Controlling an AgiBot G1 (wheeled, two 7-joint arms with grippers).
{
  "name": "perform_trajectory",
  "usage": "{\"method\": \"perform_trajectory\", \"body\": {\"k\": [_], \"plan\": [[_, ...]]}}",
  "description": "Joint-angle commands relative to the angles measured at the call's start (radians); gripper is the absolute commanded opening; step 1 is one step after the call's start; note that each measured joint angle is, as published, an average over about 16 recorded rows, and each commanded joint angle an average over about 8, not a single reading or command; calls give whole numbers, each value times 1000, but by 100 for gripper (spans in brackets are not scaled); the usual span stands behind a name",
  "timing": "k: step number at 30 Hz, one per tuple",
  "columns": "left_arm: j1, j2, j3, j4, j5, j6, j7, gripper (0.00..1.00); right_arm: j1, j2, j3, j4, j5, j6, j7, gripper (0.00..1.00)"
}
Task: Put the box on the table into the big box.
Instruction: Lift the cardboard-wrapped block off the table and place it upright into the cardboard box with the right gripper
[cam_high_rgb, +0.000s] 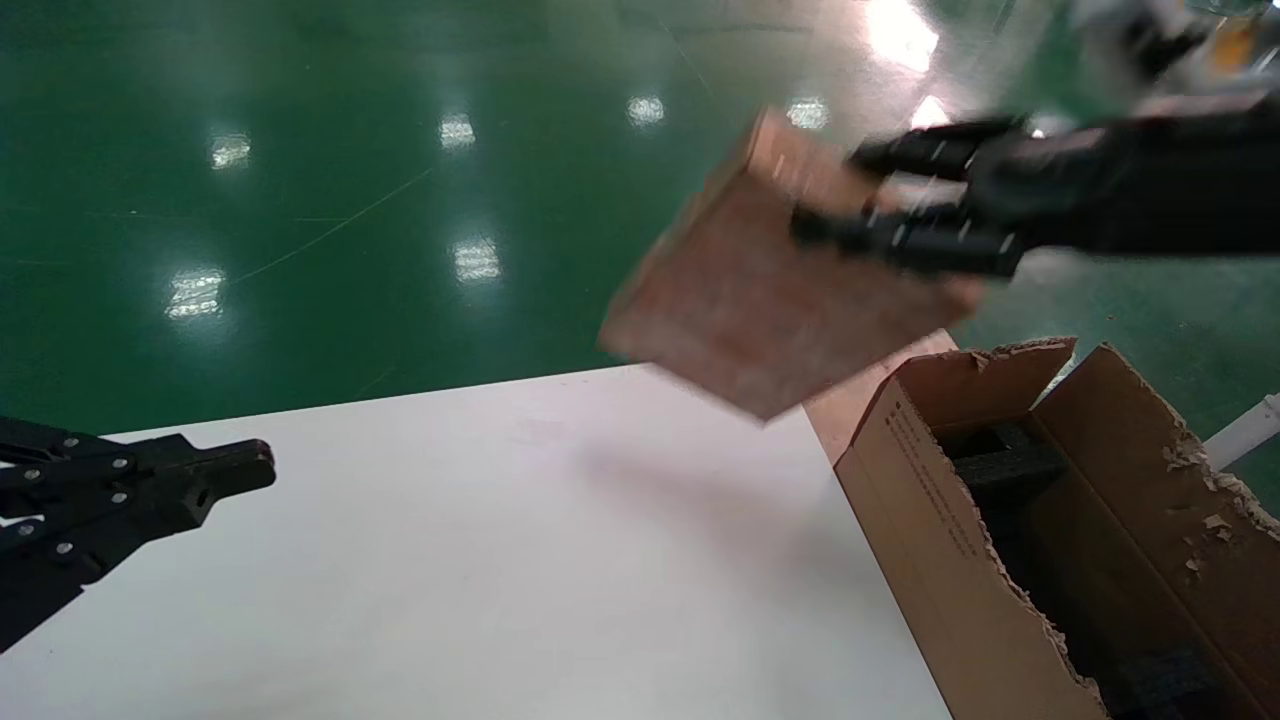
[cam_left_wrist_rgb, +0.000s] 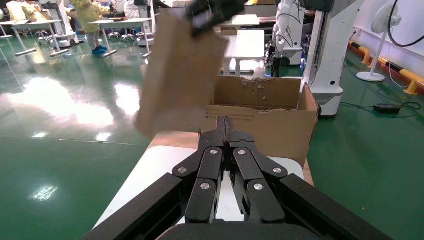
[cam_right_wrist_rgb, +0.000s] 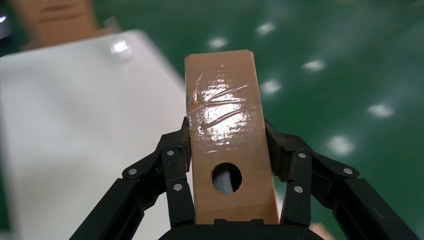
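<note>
My right gripper (cam_high_rgb: 845, 195) is shut on the small brown box (cam_high_rgb: 760, 290) and holds it in the air, tilted, above the far edge of the white table (cam_high_rgb: 480, 540). In the right wrist view the box (cam_right_wrist_rgb: 227, 135) sits clamped between both fingers (cam_right_wrist_rgb: 175, 150), its taped narrow face and round hole toward the camera. The big box (cam_high_rgb: 960, 520), a torn-edged open carton, stands at the table's right end, below and right of the held box. From the left wrist the held box (cam_left_wrist_rgb: 180, 75) hangs left of the big box (cam_left_wrist_rgb: 260, 117). My left gripper (cam_high_rgb: 262, 468) is held nearly shut above the table's left edge.
Dark foam pieces (cam_high_rgb: 1005, 455) lie inside the big box. A bare plywood strip (cam_high_rgb: 860, 390) shows between table and carton. Green floor surrounds the table. A white robot base (cam_left_wrist_rgb: 330, 55) and other tables stand beyond the carton.
</note>
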Motion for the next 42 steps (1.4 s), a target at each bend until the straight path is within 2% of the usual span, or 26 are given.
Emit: {"method": "perform_trajectory", "body": {"k": [1, 4, 9, 14, 19, 23, 30, 42], "plan": [[0, 0, 0, 0, 0, 0, 0, 0, 59, 42, 22, 63, -9, 62, 58, 0], [0, 0, 0, 0, 0, 0, 0, 0, 148, 124, 54, 161, -91, 98, 138, 0], [0, 0, 0, 0, 0, 0, 0, 0, 242, 282, 102, 311, -243, 98, 275, 0], [0, 0, 0, 0, 0, 0, 0, 0, 264, 424, 136, 418, -401, 101, 411, 0], [0, 0, 0, 0, 0, 0, 0, 0, 244, 512, 130, 446, -519, 129, 486, 0], [0, 0, 0, 0, 0, 0, 0, 0, 227, 564, 84, 448, -543, 175, 491, 0], [0, 0, 0, 0, 0, 0, 0, 0, 221, 657, -36, 445, -548, 302, 447, 0], [0, 0, 0, 0, 0, 0, 0, 0, 283, 794, -211, 446, -519, 473, 375, 0]]}}
